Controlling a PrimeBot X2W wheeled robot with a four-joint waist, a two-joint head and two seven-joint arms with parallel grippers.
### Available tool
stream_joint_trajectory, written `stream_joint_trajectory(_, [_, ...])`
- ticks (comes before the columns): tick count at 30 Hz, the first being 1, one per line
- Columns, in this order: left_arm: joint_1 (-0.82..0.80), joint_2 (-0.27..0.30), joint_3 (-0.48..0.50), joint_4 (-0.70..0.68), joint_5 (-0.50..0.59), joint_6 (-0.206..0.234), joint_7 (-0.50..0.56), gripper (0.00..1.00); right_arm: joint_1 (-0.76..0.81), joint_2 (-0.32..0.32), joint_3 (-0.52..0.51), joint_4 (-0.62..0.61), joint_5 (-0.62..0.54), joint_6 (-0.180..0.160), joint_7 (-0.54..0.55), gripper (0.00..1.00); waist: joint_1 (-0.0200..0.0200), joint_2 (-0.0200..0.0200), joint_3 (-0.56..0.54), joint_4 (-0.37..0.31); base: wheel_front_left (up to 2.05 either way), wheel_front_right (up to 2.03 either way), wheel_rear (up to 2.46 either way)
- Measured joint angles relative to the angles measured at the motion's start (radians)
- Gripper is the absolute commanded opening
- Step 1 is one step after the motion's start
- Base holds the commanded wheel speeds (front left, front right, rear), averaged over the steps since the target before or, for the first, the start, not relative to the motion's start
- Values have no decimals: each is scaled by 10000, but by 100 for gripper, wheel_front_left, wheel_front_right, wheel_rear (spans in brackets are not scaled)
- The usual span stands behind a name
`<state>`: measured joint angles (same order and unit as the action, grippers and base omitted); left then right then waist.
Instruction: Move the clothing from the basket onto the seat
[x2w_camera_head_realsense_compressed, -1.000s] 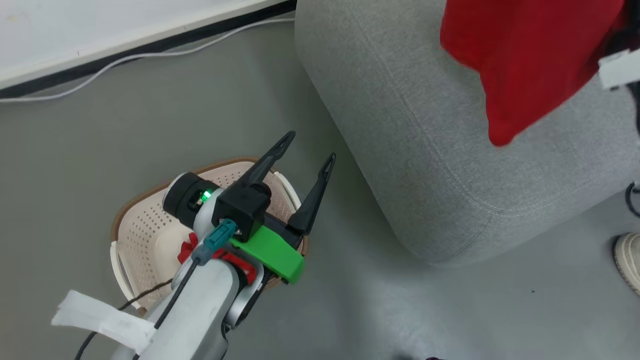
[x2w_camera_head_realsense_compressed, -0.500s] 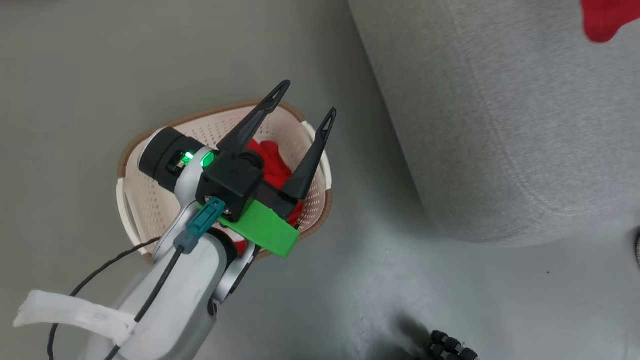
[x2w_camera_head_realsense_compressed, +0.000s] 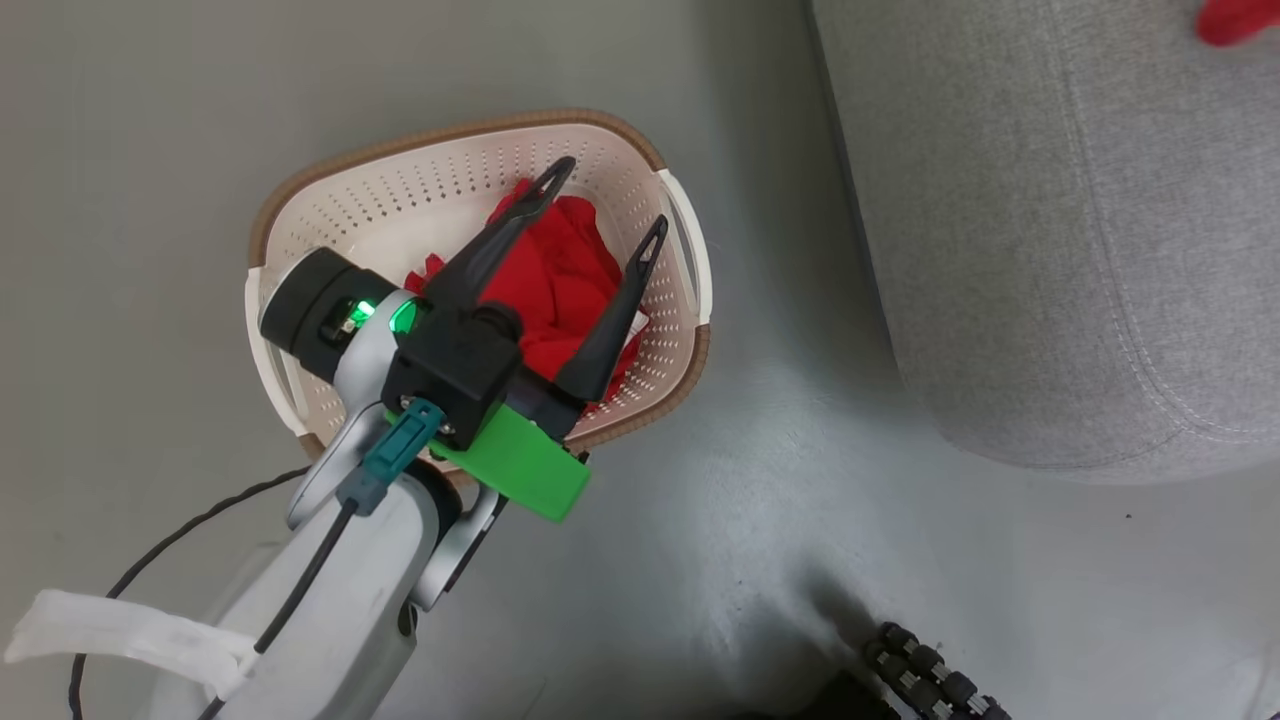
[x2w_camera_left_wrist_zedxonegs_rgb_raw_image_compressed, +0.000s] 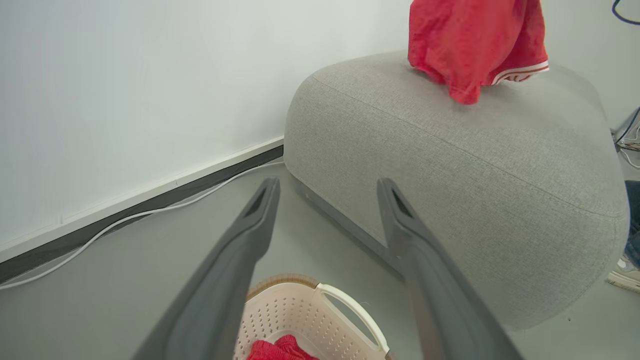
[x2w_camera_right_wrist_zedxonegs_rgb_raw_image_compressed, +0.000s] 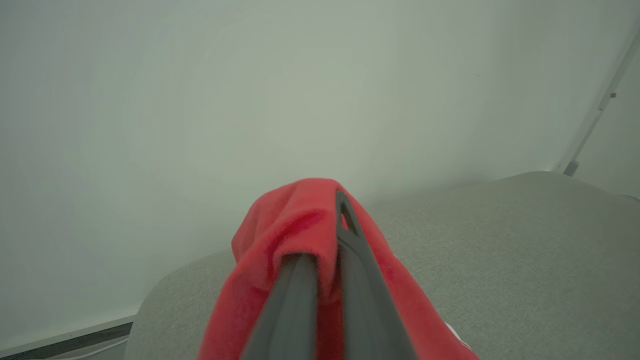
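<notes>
The left arm (x2w_camera_head_realsense_compressed: 340, 600) reaches over the basket (x2w_camera_head_realsense_compressed: 400, 195), jaws spread wide above red clothing (x2w_camera_head_realsense_compressed: 560, 290); the right jaws clamp another garment (x2w_camera_right_wrist_zedxonegs_rgb_raw_image_compressed: 295, 215) over the seat (x2w_camera_right_wrist_zedxonegs_rgb_raw_image_compressed: 525, 235).

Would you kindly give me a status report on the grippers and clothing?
Left gripper open above basket, one red garment inside. Right gripper shut on second garment, over seat. Person's shoe beside seat, off the path.
</notes>
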<state>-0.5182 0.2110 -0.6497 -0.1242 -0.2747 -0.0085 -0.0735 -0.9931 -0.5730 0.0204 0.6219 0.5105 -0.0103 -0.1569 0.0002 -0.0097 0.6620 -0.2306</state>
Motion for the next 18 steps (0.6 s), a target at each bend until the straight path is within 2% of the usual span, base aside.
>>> stream_joint_trajectory(7, [0, 75, -58, -33, 12, -6, 107, 100, 452, 911, 464, 807, 6, 12, -295, 0, 0, 0, 180, -17, 0, 0, 0])
stream_joint_trajectory(11, [1, 127, -33, -35, 12, -6, 100, 100, 680, 1465, 798, 1103, -10, 190, -491, 0, 0, 0, 196, -85, 0, 0, 0])
stream_joint_trajectory(13, [2, 121, -50, -19, 10, -8, 90, 100, 892, 1720, 878, 1327, -10, 228, -550, 5, 0, 0, 172, -114, 0, 0, 0])
stream_joint_trajectory(15, [2, 107, -46, 17, -6, -10, 17, 100, 1065, 1795, 903, 1501, -10, 276, -644, 53, -1, 0, 131, -131, 0, 0, 0])
stream_joint_trajectory(16, [3, 100, -42, 58, -21, -10, -27, 100, 1116, 1801, 901, 1563, -10, 282, -686, 100, 0, 0, 102, -134, 0, 0, 0])
stream_joint_trajectory(18, [5, 100, -21, 146, -29, -10, -84, 100, 1154, 1825, 913, 1634, -12, 366, -734, 100, 0, 0, 37, -141, 0, 0, 0])
